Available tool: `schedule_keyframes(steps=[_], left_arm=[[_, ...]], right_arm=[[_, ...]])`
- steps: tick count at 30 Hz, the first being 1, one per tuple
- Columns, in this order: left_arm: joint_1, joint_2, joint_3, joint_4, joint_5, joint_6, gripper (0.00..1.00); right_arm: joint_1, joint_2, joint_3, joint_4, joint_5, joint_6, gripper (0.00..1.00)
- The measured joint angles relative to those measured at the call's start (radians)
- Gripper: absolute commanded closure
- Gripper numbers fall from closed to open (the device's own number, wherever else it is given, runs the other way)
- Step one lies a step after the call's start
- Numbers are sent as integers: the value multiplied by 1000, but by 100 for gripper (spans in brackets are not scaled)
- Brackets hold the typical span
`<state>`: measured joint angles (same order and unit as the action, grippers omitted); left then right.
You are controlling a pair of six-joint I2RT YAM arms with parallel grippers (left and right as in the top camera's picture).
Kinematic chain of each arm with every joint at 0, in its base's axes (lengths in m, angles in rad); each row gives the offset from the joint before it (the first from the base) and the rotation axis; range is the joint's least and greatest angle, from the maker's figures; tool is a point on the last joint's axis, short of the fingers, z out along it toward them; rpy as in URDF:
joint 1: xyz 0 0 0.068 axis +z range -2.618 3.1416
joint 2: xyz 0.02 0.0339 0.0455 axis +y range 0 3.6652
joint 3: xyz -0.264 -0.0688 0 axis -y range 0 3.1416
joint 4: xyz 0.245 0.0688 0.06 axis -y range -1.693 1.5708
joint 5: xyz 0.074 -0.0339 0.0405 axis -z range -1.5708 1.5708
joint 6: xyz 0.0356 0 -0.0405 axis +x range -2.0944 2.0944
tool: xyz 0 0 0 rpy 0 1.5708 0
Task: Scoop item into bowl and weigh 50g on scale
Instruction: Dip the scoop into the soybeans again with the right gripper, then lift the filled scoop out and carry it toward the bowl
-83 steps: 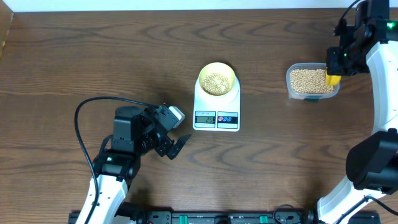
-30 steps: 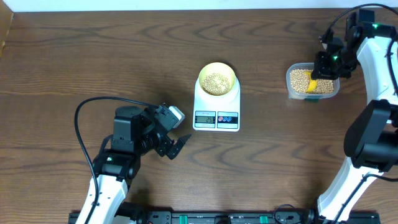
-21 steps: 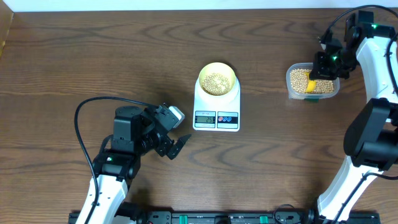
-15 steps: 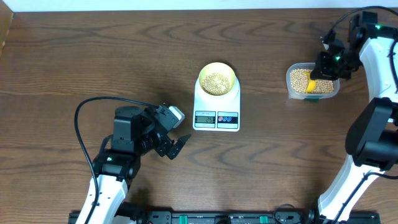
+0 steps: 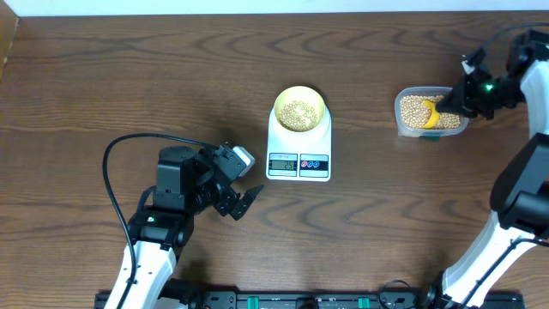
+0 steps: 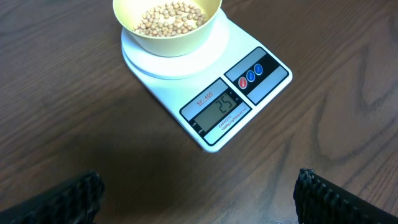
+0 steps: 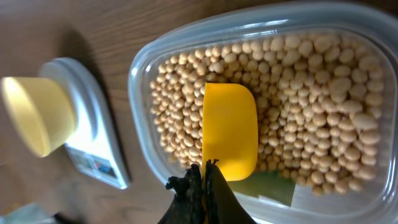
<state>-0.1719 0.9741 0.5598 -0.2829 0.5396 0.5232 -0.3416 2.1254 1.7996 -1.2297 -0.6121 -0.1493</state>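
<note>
Beans (image 6: 168, 15) are sitting in the little pale yellow-green bowl (image 6: 168, 42), which is parked on the round platform of the white scale (image 6: 205, 93), and its display (image 6: 219, 109) reads 25. Loads more of them fill the clear tub (image 7: 142, 81) over on the right side of the wooden table (image 5: 129, 86), well apart from the scale. The right gripper (image 7: 204, 183) is pinched tight on the handle end of the yellow spoon (image 7: 229, 130), with the scoop lying in the tub among the beans. The left gripper (image 5: 246, 202) is spread wide with nothing in it, hovering near the front of the scale.
</note>
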Motion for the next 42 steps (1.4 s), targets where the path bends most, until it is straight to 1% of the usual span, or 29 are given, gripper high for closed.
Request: schedule_keyframes(steps=[12, 17, 27, 31, 35, 42], left_arm=[[0, 0, 0, 0, 0, 0, 1], [0, 0, 0, 0, 0, 0, 1], [0, 0, 0, 0, 0, 0, 1], [0, 0, 0, 0, 0, 0, 1], [0, 0, 0, 0, 0, 0, 0], [0, 0, 0, 0, 0, 0, 1]], right_arm=[[-141, 2, -1, -19, -193, -18, 99], [-192, 2, -2, -55, -283, -45, 99], [-190, 2, -2, -54, -520, -118, 99], [-156, 2, -2, -51, -586, -126, 99], [-95, 2, -2, -4, -623, -114, 99], [109, 2, -4, 182, -644, 14, 99]])
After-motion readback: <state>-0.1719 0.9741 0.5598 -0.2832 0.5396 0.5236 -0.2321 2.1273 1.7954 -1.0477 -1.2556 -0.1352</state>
